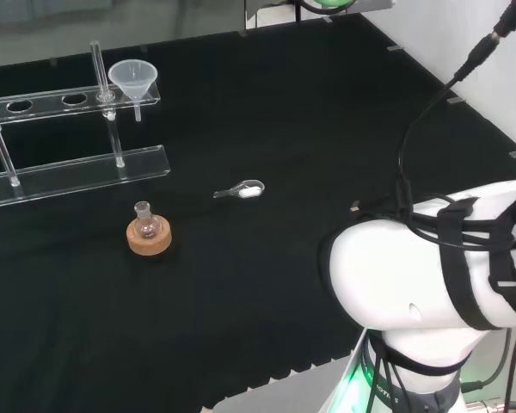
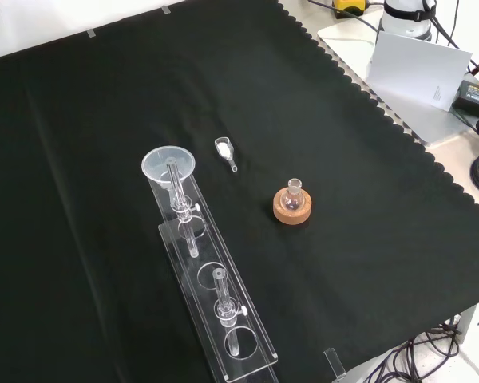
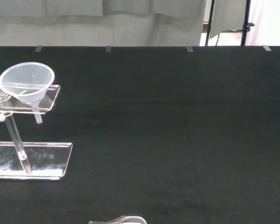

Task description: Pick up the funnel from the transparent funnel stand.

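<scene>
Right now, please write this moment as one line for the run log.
stage: not started | funnel: seated in end hole of funnel stand | flask: on cork ring | spoon: on cloth

No legible text, labels, nos. or signs on any item on the cloth in any view.

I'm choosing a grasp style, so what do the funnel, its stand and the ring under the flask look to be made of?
Funnel: translucent, slightly milky, probably plastic. Stand: clear glossy sheet with bright edges, likely acrylic. Ring: matte tan, grainy, looks like cork.
</scene>
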`<control>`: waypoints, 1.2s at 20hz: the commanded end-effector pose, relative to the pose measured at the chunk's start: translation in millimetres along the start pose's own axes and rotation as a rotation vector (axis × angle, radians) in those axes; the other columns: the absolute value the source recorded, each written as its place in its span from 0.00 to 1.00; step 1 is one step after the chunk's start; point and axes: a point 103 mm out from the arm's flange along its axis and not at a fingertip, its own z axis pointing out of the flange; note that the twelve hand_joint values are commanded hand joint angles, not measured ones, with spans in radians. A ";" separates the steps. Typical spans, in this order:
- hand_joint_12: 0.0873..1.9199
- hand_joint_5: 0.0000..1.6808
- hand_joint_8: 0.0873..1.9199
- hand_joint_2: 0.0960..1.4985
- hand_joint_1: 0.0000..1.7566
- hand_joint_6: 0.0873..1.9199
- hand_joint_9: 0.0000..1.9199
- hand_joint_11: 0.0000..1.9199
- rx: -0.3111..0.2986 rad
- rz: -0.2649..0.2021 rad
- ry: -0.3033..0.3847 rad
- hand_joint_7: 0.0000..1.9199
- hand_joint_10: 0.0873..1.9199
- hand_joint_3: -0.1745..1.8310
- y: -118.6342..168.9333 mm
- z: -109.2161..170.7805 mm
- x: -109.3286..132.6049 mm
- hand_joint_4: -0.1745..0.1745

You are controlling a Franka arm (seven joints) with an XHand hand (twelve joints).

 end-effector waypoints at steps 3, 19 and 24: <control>0.00 0.00 0.00 0.35 0.03 0.00 0.00 0.00 -0.012 -0.014 -0.015 0.00 0.00 0.25 6.1 0.0 3.3 0.68; 0.00 0.00 0.00 0.40 0.08 0.00 0.00 0.00 -0.080 -0.108 0.001 0.00 0.00 0.18 76.6 4.0 41.4 0.64; 0.00 0.00 0.00 0.40 0.09 0.00 0.00 0.00 -0.103 -0.134 0.057 0.00 0.00 0.18 100.3 17.4 63.6 0.61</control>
